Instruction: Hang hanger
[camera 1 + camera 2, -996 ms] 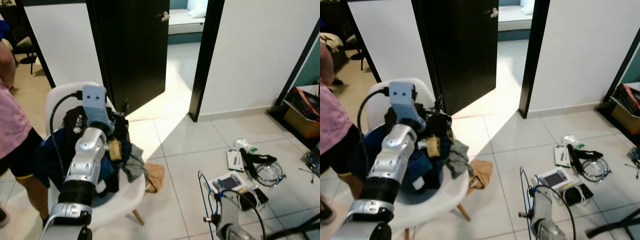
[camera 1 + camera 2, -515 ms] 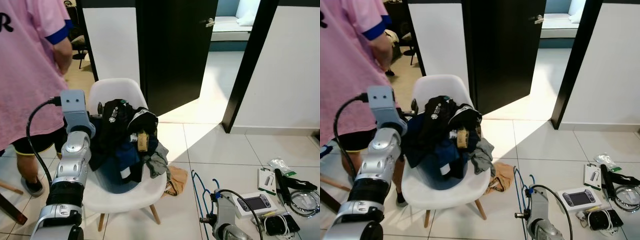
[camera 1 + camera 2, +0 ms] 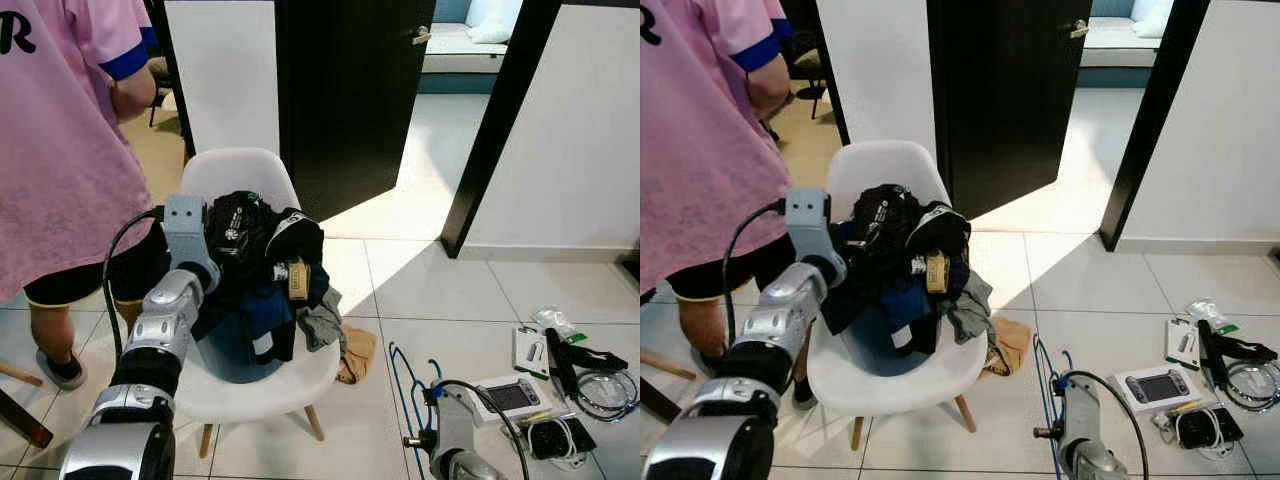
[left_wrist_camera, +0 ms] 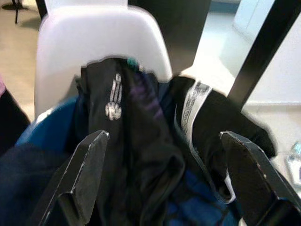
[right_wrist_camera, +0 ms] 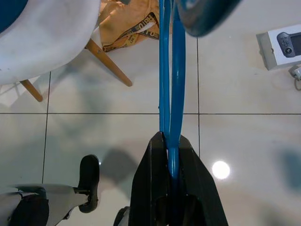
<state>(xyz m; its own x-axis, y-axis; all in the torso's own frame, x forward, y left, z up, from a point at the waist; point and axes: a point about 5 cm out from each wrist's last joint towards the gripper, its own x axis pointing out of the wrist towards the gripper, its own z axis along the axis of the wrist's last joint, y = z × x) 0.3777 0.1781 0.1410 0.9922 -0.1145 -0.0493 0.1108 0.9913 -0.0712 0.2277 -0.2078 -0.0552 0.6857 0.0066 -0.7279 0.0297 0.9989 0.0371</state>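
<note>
In the left eye view we see our left gripper point(image 3: 215, 225) raised at centre left of the frame, against the heap of dark clothes point(image 3: 262, 275) on the white chair point(image 3: 235, 172). A person in a pink shirt point(image 3: 55, 150) fills the upper left. At the lower right of centre, the blue hanger point(image 3: 402, 370) rises from our right arm.

The right eye view gives the same layout, with boxed gadgets and cables point(image 3: 1200, 375) on the floor tiles at the far right.

In the left wrist view the two black fingers point(image 4: 87, 174) stand wide apart with nothing between them, aimed at a black garment with a small white logo point(image 4: 114, 96); we cannot read it, nor the waistband lettering.

In the right wrist view our right gripper point(image 5: 170, 155) is clamped on the hanger's blue bars. We judge it best to keep that clamp firm and the hook clear of the chair before seeking a rail.
</note>
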